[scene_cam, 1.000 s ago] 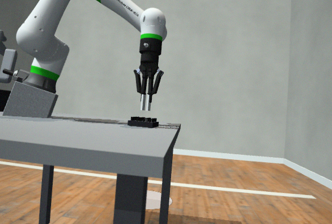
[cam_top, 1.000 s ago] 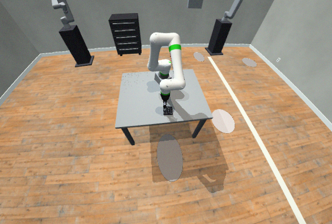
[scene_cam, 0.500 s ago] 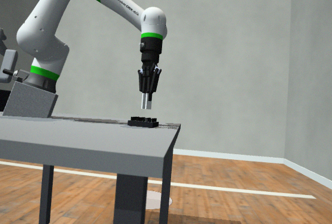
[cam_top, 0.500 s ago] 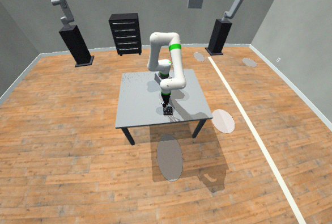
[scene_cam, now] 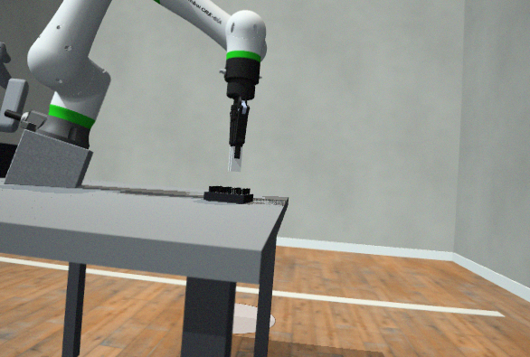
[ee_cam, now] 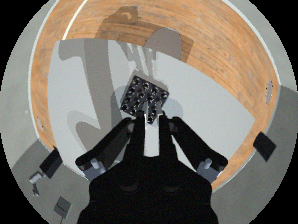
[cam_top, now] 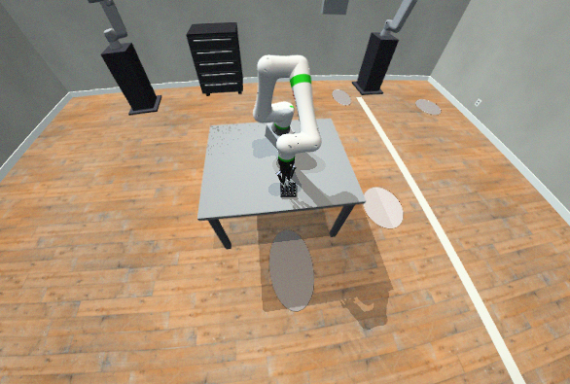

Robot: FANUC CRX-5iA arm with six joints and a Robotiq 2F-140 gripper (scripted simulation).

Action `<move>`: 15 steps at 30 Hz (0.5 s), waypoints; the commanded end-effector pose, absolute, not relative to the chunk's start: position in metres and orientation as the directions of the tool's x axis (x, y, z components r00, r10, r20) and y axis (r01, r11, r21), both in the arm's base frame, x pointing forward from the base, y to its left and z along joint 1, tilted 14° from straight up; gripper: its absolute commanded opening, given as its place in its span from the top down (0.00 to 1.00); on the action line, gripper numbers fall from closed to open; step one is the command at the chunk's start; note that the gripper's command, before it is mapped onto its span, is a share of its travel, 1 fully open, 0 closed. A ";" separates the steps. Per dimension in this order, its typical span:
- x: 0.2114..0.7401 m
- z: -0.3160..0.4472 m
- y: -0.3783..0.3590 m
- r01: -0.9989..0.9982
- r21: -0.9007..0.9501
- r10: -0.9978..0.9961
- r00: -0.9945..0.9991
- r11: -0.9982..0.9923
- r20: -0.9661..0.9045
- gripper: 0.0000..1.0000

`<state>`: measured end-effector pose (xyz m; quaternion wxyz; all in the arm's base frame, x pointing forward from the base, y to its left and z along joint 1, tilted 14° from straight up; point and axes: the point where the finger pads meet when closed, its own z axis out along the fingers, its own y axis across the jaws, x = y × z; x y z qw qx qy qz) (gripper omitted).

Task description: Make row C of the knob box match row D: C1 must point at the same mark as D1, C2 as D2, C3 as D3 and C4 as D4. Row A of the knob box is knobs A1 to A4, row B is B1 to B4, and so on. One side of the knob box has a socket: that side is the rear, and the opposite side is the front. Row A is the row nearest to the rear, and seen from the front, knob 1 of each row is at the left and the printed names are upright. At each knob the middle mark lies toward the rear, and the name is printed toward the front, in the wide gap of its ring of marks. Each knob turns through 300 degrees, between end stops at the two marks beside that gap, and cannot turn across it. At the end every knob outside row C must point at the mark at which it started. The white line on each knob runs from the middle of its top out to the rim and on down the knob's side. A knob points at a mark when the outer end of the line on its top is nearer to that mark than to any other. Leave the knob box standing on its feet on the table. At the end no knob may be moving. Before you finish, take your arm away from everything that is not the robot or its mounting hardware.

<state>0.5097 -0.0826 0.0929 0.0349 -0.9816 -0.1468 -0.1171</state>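
Room, top view: grey walls and a wooden floor are seen around a grey table (cam_top: 233, 185); a black drawer cabinet (cam_top: 214, 57) is placed at the back wall, between two grey arms on black pedestals.
Knob box, top view: the black knob box (cam_top: 289, 192) is set on the table near the front edge, right of the middle; its knobs are too small to be read.
Arm, top view: the white arm (cam_top: 301, 102) is bent over the table, and the gripper (cam_top: 287, 176) is carried just above the box.
Table, exterior view: the knob box (scene_cam: 228, 194) is seen standing flat near the table's far corner.
Gripper, exterior view: the gripper (scene_cam: 235, 164) is hung vertically, clear above the box, edge-on to the camera; the pale fingertips (scene_cam: 235, 160) are drawn close together with nothing between them.
Box, wrist view: the knob box (ee_cam: 143, 98) is seen tilted as a diamond just beyond the fingertips; pointer lines cannot be made out.
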 end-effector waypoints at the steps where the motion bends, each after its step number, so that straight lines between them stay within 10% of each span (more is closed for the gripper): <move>1: 0.510 0.095 -0.080 0.146 -0.057 0.129 0.965 -0.988 0.229 0.88; 15: 0.510 0.100 -0.076 -0.139 -0.121 -0.162 0.966 -0.983 0.203 0.88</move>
